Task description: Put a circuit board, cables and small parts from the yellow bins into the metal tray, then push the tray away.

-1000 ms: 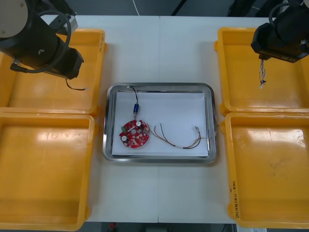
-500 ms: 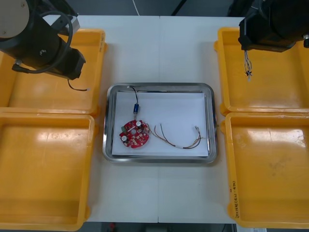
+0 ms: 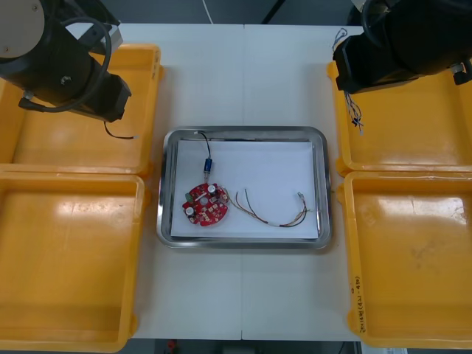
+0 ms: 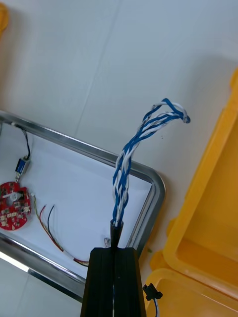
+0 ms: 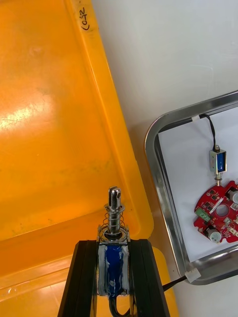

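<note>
Transfer step: the right gripper (image 4: 117, 251), clamped on a blue and white cable (image 4: 128, 163), probably next needed to reach the tray (image 3: 243, 133); the left gripper (image 5: 114, 245) gripped a small metal part (image 5: 114, 208).

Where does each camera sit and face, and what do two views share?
Front: overhead, looking steeply down at the table; left arm, right arm show.
Right wrist: toward the metal tray; right end effector shut on the twisted cable.
Left wrist: toward a yellow bin; left end effector grips a small metal part.
Shared: circuit board.
</note>
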Controlling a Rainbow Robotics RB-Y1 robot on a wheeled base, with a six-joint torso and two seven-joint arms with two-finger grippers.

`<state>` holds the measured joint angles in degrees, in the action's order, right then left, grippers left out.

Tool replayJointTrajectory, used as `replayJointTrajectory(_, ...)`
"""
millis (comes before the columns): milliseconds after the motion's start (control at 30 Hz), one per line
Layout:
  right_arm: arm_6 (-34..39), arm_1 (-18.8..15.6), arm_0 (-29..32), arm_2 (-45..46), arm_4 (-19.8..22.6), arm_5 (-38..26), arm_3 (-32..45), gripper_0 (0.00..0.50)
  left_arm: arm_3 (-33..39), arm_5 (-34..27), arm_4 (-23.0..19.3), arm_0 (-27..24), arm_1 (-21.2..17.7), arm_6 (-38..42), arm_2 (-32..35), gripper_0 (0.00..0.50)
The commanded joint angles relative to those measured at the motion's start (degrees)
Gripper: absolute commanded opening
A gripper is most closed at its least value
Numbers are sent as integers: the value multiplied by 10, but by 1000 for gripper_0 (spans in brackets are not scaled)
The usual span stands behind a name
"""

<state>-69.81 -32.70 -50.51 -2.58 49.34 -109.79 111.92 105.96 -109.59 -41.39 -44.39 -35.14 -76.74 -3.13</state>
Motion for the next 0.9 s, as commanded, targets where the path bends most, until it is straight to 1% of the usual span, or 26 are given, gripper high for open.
replayJointTrajectory(33, -24, -25, 0, -29, 26, -2, 41, 0, 20, -4, -4, -14, 9, 55, 17, 0)
replayJointTrajectory(233, -44, -30, 0, -52, 51, -2, 58, 0, 20, -4, -3, -13, 9, 58, 17, 1)
replayJointTrajectory(400, -59, -45, 0, -98, 47, -2, 88, 0, 20, -4, -3, -14, 9, 60, 18, 0)
replayJointTrajectory(567, -72, -54, 0, -131, 48, -2, 95, 0, 20, -4, -3, -14, 9, 62, 17, 0)
replayJointTrajectory(733, -136, -60, 0, -157, 37, -2, 95, 0, 20, -4, -3, -14, 9, 64, 17, 0)
replayJointTrajectory(900, -184, -68, 0, -179, 31, -2, 84, 0, 20, -4, -4, -14, 9, 65, 18, 0)
